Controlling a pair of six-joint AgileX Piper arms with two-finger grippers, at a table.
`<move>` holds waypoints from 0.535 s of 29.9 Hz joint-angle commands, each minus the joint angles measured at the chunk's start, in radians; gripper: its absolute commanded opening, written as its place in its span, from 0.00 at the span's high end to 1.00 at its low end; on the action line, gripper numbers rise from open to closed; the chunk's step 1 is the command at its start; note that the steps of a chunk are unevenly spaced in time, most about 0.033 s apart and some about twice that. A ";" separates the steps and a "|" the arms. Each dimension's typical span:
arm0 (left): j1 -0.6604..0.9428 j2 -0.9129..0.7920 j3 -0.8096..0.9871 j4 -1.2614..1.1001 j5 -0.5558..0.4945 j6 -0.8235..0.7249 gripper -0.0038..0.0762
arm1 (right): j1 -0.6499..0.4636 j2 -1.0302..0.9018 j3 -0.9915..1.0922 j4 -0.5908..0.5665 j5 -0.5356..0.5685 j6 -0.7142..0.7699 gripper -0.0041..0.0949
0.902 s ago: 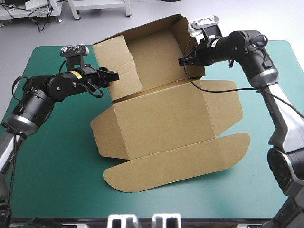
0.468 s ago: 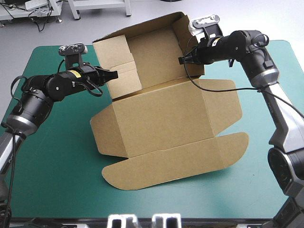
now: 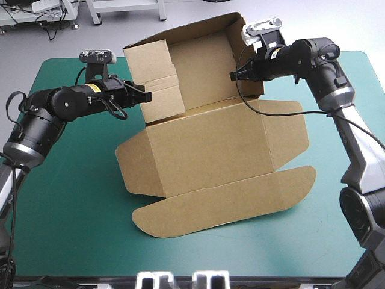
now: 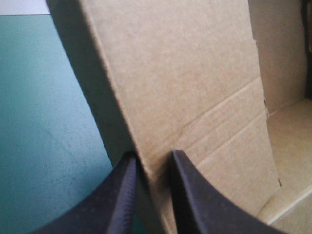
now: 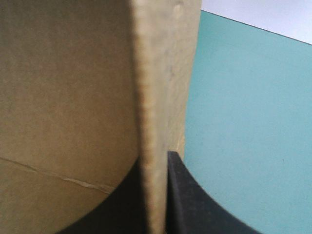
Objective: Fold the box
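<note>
The brown box (image 3: 204, 150) sits at the middle of the teal-green counter (image 3: 66, 198), partly raised. Its far half stands up as a back wall with a side wall at either end. Its near half lies flat on the cover, ending in a long flap with rounded corners toward the near edge. The back wall stands between the two claws, and the flat panels lie below them and nearer the robot. The left claw (image 3: 147, 95) is opening around the left side wall, which is turned inward toward the box's inside. In the left wrist view its black fingers (image 4: 122, 195) are partly open, with the creased board loose between them. The box's inner floor and back wall show ahead of the claw on one side and the bare cover on the other. The right claw (image 3: 233, 76) grips the right side wall. In the right wrist view that board runs edge-on between its two fingers, which are pressed nearly together on it. The wall's brown face fills the space beside one finger, and the cover lies beside the other. Both claws are held up off the counter at the height of the raised walls.
</note>
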 commanded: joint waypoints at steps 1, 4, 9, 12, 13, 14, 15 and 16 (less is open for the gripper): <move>-0.012 -0.029 -0.119 -0.048 0.063 0.065 0.59 | -0.006 -0.069 -0.036 0.113 -0.024 -0.009 0.98; -0.012 -0.029 -0.199 -0.017 0.137 0.065 0.50 | -0.040 -0.069 -0.036 0.172 -0.017 -0.038 0.98; -0.012 -0.029 -0.307 -0.006 0.218 0.080 0.50 | -0.135 -0.074 -0.036 0.289 0.044 -0.116 0.98; -0.012 -0.029 -0.351 -0.006 0.246 0.082 0.50 | -0.198 -0.074 -0.036 0.374 0.094 -0.161 0.98; -0.012 -0.029 -0.361 -0.006 0.248 0.082 0.50 | -0.215 -0.074 -0.036 0.401 0.103 -0.171 0.98; -0.012 -0.029 -0.369 -0.006 0.248 0.082 0.50 | -0.241 -0.074 -0.036 0.447 0.113 -0.189 0.98; -0.012 -0.029 -0.378 -0.006 0.250 0.082 0.50 | -0.258 -0.074 -0.036 0.476 0.120 -0.202 0.98; -0.012 -0.029 -0.383 -0.008 0.250 0.082 0.50 | -0.276 -0.074 -0.036 0.509 0.127 -0.218 0.98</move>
